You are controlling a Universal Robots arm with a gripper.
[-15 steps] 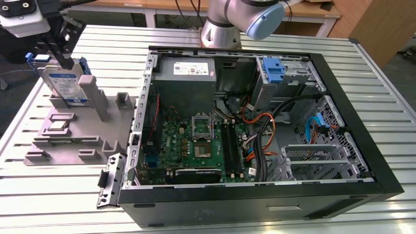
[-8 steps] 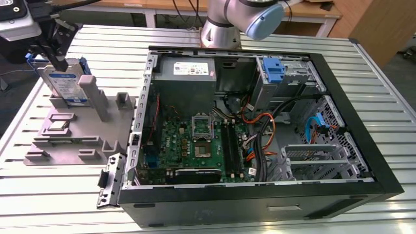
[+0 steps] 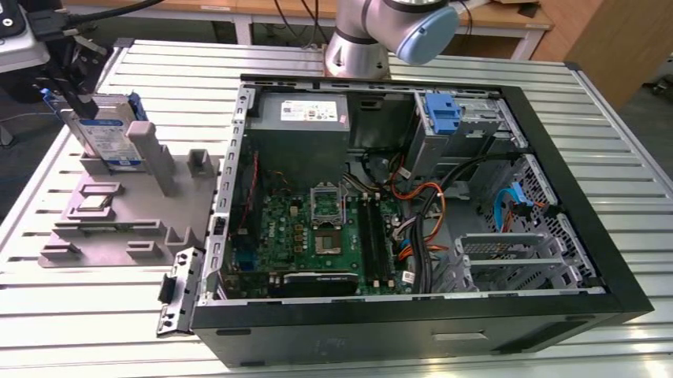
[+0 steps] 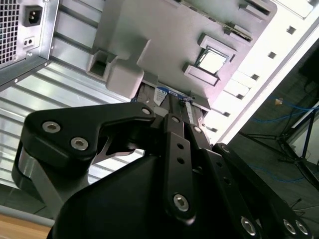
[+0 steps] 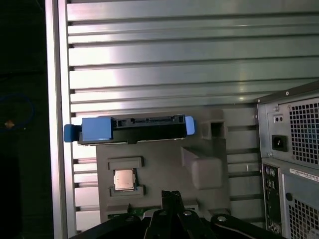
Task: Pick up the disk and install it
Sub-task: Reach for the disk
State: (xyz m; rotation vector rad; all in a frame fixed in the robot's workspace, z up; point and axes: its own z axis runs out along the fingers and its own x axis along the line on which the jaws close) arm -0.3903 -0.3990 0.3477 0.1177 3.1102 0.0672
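Note:
The disk (image 3: 110,130) stands upright on its edge in a slot of the grey fixture (image 3: 116,232) at the exterior view's left, silver with a blue carrier. In the first wrist view the disk (image 5: 130,129) is seen edge-on, blue at both ends. My gripper (image 3: 74,102) hangs just above the disk's upper far corner. Its black fingers meet at their tips in both wrist views, gripper (image 4: 172,110) and gripper (image 5: 172,194), with nothing seen between them. A strip of the disk's label (image 4: 162,94) shows just beyond the fingertips.
The open computer case (image 3: 589,236) lies on the slatted metal table (image 3: 63,315), with a grey power supply (image 3: 305,110), motherboard (image 3: 315,236) and a blue bracket (image 3: 442,114) in the far drive bay. A processor chip (image 5: 123,179) sits in the fixture. The arm's base (image 3: 363,47) stands behind the case.

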